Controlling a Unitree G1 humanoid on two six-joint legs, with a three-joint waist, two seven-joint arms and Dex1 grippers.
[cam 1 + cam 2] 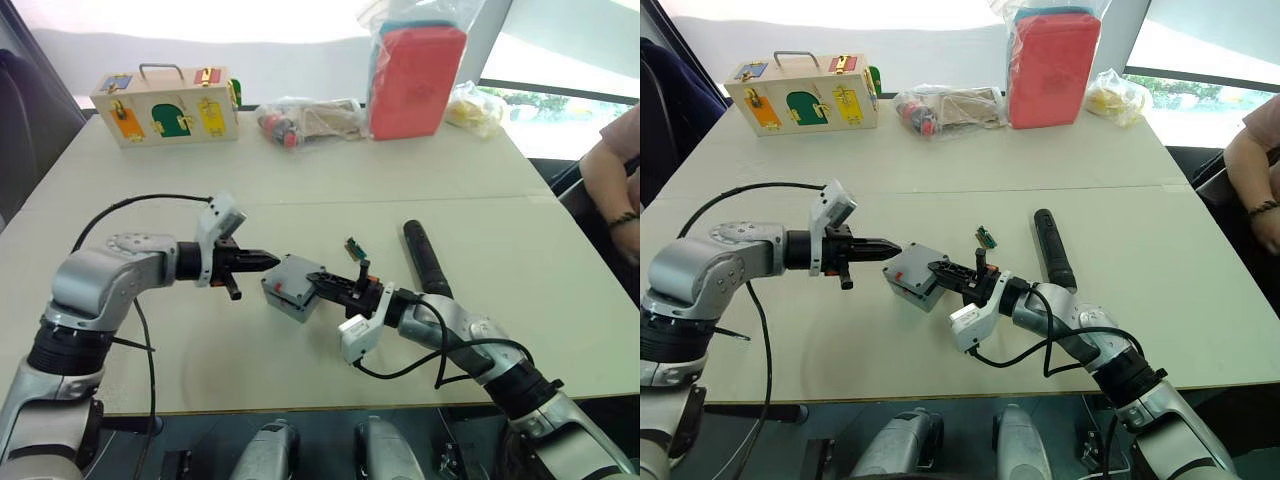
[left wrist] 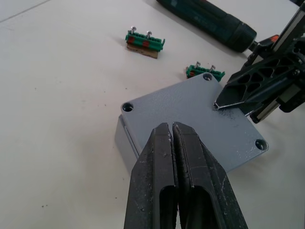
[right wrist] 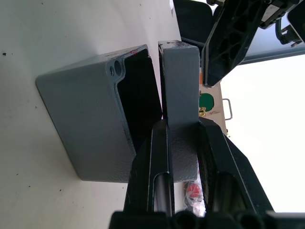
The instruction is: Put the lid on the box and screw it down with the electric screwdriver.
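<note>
While the right gripper (image 3: 183, 138) pinches the lid (image 3: 180, 81) by its rim, half-seated on the box (image 3: 90, 119), and the left gripper (image 2: 172, 136) hovers closed just beside it, that light, stiff, slick plastic looks best held edge-on.

Pretty bright daylight all round, coming from the windows at the far side of the table (image 1: 330, 190). The top strip in both head views is blown out to plain white, and the tabletop picks up a soft sheen near that end. Shadows are weak and short, just a faint smudge under the box (image 1: 290, 290). Head views are sharp enough with a slight bend at the edges. In the right wrist view the sky behind is pure glare, and the inside of the box goes near black.
</note>
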